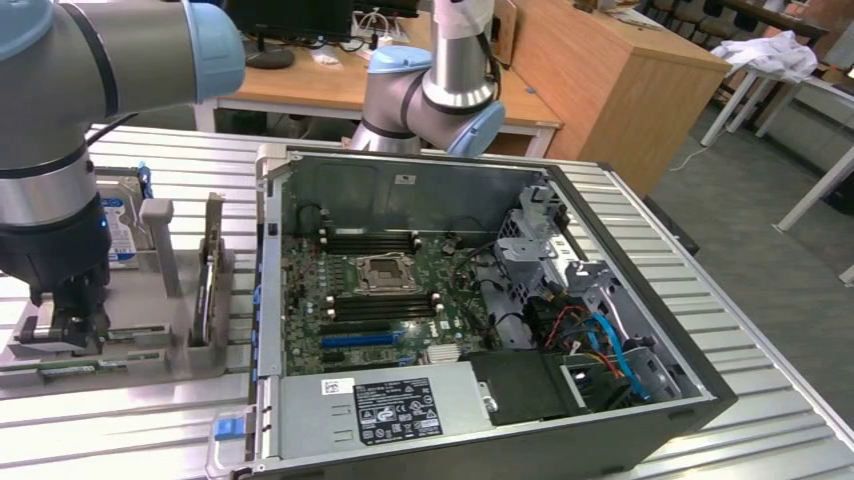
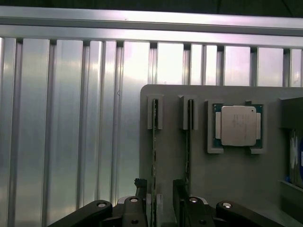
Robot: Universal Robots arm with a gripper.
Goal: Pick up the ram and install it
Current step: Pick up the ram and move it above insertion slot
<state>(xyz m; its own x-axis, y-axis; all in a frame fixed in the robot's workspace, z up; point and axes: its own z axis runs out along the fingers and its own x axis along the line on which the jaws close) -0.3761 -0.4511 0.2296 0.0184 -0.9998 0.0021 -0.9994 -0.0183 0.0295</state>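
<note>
Starting on the exterior view's left: the arm is reaching straight down, and the tool is down in the grey holder that sits on the ribbed metal desk. In the wrist view the tool is partly open, with its fingers either side of the ram. The ram stands on edge in its slot in the holder, and as far as I can tell nothing is pinching it yet.

Just beside it is a second stick in its own slot, then the square processor chip in a pocket.

Further right in the exterior view is the open PC case, with the motherboard and its empty-looking memory slots.

My take on doing this grab well:
- Centre the stick between the fingers so both pads land flat on its faces, not on a corner.
- The far finger sits in the gap between the two sticks, so I'd watch it doesn't nudge the neighbour.
- Squeeze gently and evenly, because a thin board like that probably twists if it's grabbed off-centre.
</note>
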